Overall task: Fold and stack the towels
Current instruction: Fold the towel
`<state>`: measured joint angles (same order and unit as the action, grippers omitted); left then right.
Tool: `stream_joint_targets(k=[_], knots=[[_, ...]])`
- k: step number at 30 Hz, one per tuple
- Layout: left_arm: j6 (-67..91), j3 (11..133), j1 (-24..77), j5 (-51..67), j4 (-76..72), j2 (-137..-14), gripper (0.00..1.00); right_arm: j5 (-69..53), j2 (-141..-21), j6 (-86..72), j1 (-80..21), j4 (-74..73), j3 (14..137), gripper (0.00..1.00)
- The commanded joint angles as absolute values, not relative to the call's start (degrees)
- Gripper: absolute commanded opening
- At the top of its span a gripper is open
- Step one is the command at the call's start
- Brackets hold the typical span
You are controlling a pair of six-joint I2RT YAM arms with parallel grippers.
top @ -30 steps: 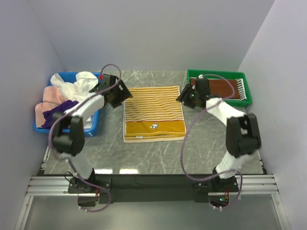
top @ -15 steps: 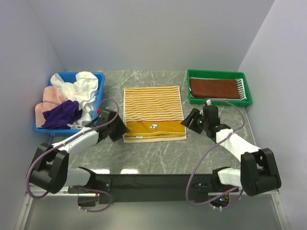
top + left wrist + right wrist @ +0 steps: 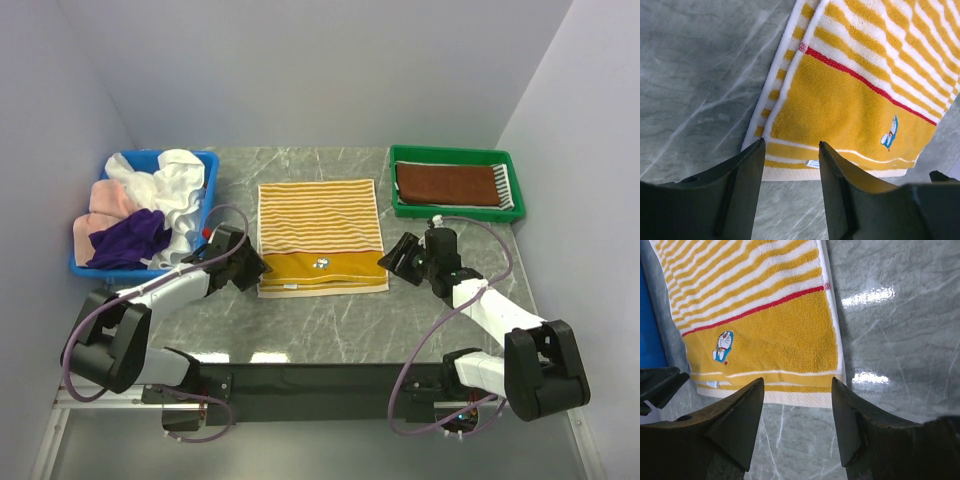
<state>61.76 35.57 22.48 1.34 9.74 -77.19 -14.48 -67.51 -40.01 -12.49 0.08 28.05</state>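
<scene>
A yellow-white striped towel (image 3: 320, 235) lies folded flat in the middle of the table, its solid yellow band with a small cartoon figure toward the arms. My left gripper (image 3: 252, 270) sits low at the towel's near left corner, and the left wrist view shows it open (image 3: 791, 144) with that corner (image 3: 790, 172) just beyond the fingertips. My right gripper (image 3: 395, 258) is at the near right corner, open (image 3: 797, 381), with the towel's white hem (image 3: 805, 399) ahead of its tips. Neither holds anything. A folded brown towel (image 3: 445, 184) lies in the green tray (image 3: 455, 152).
At the left stands a blue bin (image 3: 130, 272) with crumpled white (image 3: 165, 180), pink (image 3: 100, 205) and purple (image 3: 130, 238) towels. Grey marble tabletop (image 3: 330, 325) lies between the towel and the arm bases. The left gripper's tips (image 3: 660, 382) show at the right wrist view's left edge.
Both arms have swung back from the towel's far corners to its near corners and dropped low. The left jaws have narrowed; the right jaws have widened a little.
</scene>
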Motion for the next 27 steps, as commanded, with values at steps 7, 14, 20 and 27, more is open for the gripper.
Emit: stream_joint_targets(k=[7, 14, 20, 27], knots=[[61.4, 38.2, 23.2, -1.8, 11.0, -79.0, 0.53, -14.2, -66.8, -40.4, -12.8, 2.5, 28.1, 0.63], [61.2, 38.9, 24.1, -1.1, 10.5, -81.0, 0.51, -13.4, -66.2, -40.1, -12.8, 2.3, 28.0, 0.63], [60.7, 40.7, 25.3, -1.9, 12.0, -79.6, 0.48, -13.5, -66.2, -40.1, -12.8, 2.5, 27.6, 0.63], [60.3, 41.5, 25.5, -2.1, 12.0, -78.7, 0.46, -13.8, -66.5, -40.1, -12.9, 2.9, 27.6, 0.63]])
